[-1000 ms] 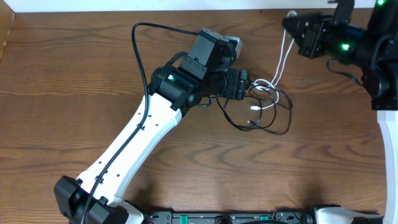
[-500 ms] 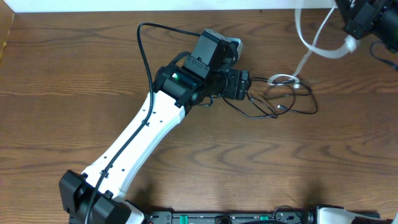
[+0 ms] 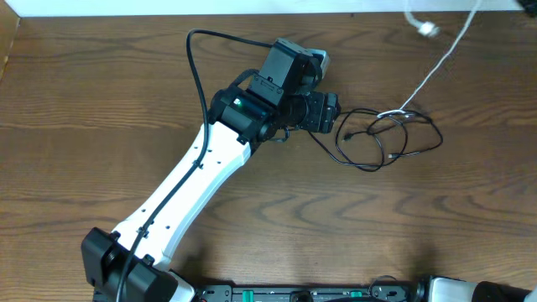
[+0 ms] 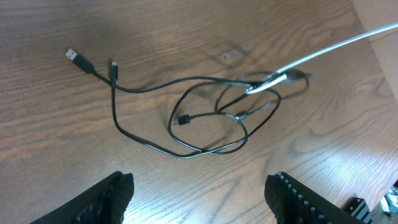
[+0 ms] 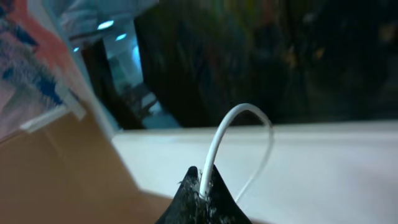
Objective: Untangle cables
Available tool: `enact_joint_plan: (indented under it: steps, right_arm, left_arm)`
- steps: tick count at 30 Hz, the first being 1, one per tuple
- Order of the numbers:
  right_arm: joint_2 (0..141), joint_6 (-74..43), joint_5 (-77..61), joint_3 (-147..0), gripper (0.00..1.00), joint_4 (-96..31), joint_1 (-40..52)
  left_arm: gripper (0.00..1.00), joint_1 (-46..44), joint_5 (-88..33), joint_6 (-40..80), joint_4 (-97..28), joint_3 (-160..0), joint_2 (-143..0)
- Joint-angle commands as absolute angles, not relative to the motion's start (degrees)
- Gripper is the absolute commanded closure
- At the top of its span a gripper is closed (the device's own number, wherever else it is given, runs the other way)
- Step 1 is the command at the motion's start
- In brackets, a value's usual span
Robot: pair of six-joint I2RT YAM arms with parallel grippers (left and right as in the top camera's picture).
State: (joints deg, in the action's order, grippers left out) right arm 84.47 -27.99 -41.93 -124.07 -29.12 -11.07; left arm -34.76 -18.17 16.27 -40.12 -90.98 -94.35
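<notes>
The black cables [image 3: 394, 117] lie in a loose tangle on the wooden table, right of my left gripper [image 3: 337, 113]. In the left wrist view the tangle [image 4: 239, 116] lies ahead of the open, empty left gripper [image 4: 202, 199], with a USB plug [image 4: 78, 57] at the far left. The white cable [image 3: 436, 63] runs taut from the tangle up to the top right, its plug end [image 3: 428, 29] hanging near the top edge. It also shows in the left wrist view [image 4: 323, 53]. My right gripper [image 5: 205, 186] is shut on the white cable [image 5: 227, 130] and is out of the overhead view.
The left arm [image 3: 193, 180] stretches diagonally from the front left across the table. A thick black cord [image 3: 197, 75] loops over it. A white wall strip [image 3: 210, 7] borders the table's far edge.
My right gripper has risen and left the overhead view, pulling the white cable taut. The black tangle has been dragged to the right and spread out. The left arm has barely moved.
</notes>
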Motion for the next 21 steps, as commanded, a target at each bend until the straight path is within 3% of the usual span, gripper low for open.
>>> enact_joint_plan:
  steps: [1,9,15,21]
  right_arm:
    - [83.8,-28.6,-38.7,-126.2,0.99,-31.0,-13.6]
    - [85.5,-21.9,-25.7,-126.2,0.99,-43.1,-14.9]
    - [87.5,-18.6,-27.4,-126.2,0.99,-53.6,-14.9]
    - [88.1,-13.8,-34.1,-126.1,0.99,-59.6,-13.7]
  left_arm:
    - [0.27,-34.8,-19.0,15.1,-40.2,-90.1,-95.1]
    - [0.27,-34.8,-19.0,15.1,-40.1,-90.1,-95.5]
    - [0.27,-36.4,-31.6,10.4,-38.3,-90.1,-99.4]
    - [0.27,-38.9,-34.4,9.3,-29.1,-90.1,-105.5]
